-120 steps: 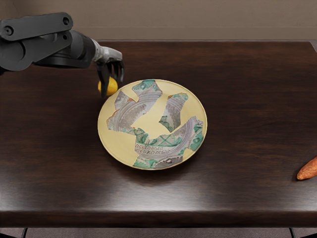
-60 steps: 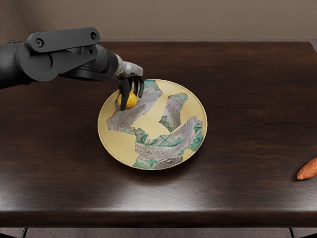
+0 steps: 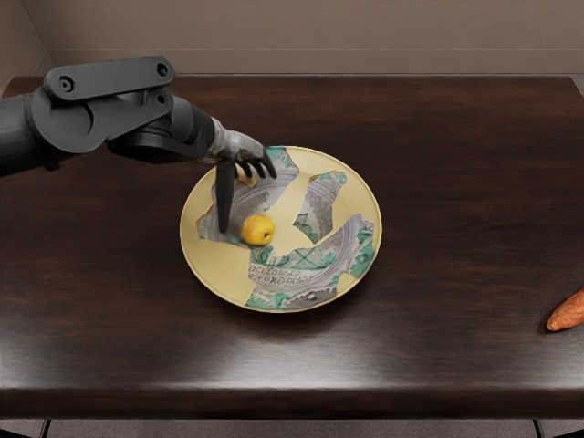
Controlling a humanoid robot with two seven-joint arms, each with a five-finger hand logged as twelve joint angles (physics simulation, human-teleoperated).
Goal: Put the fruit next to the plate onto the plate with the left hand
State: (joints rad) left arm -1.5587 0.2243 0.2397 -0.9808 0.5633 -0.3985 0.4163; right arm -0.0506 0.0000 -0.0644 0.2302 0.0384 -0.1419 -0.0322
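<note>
A small yellow fruit (image 3: 257, 229) lies on the yellow plate (image 3: 281, 228), left of its middle, on the grey and green pattern. My left hand (image 3: 239, 178) hangs over the plate's upper left part, just above and left of the fruit. Its fingers are spread and hold nothing; one long finger (image 3: 224, 196) points down beside the fruit without touching it. The left arm reaches in from the left edge. The right arm does not show.
The plate stands on a dark wooden table (image 3: 456, 182). An orange vegetable (image 3: 567, 312) lies at the table's right edge, partly cut off by the frame. A beige wall runs behind the far edge.
The left hand carried the fruit from beside the plate's upper left rim over the plate, then let it go. The fruit now lies on the plate and the fingers have spread.
</note>
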